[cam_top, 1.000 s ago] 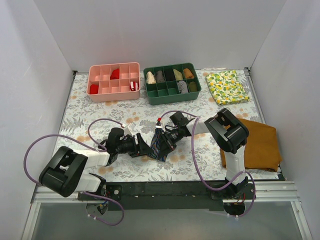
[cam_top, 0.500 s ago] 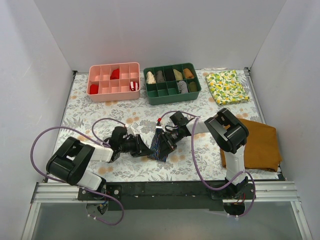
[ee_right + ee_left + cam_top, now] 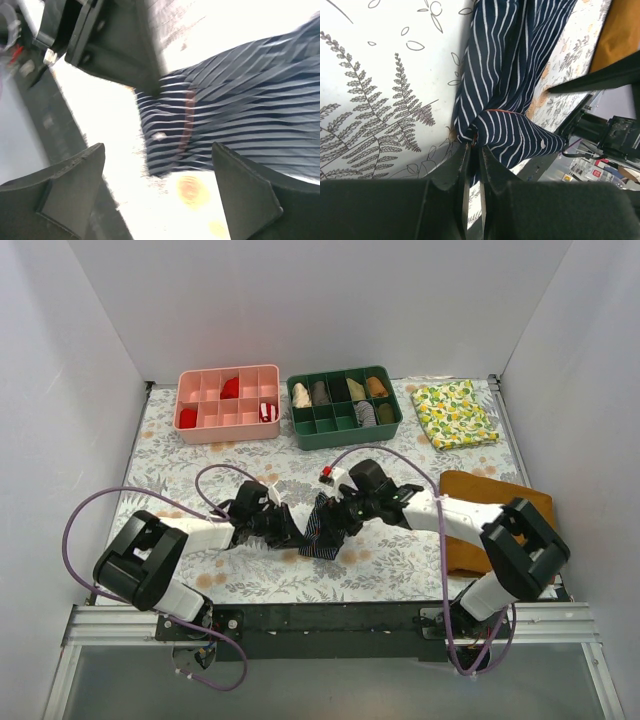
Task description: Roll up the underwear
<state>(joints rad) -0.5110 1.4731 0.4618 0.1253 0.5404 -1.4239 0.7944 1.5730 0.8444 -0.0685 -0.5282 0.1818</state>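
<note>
At the near middle of the flower-printed table cover [image 3: 180,460], the soft dark navy boxer shorts [image 3: 321,528] with thin pale stripes lie bunched into a narrow strip. In the top view the strip's long axis runs roughly from 12 to 6 o'clock. The left gripper [image 3: 472,150] meets the strip from its 9 o'clock side, fingers [image 3: 490,172] almost pressed together and pinching a folded edge near the 6 o'clock end. The right gripper [image 3: 160,170] sits at the 3 o'clock side, fingers [image 3: 65,185] spread wide over the cloth and gripping nothing. The left arm already has the cloth, so a roll would likely run up that long axis once the right gripper takes the same end. A plain mustard-brown cloth [image 3: 520,525] lies further out at 3 o'clock, and a green compartment tray [image 3: 345,439] stands at 12.
</note>
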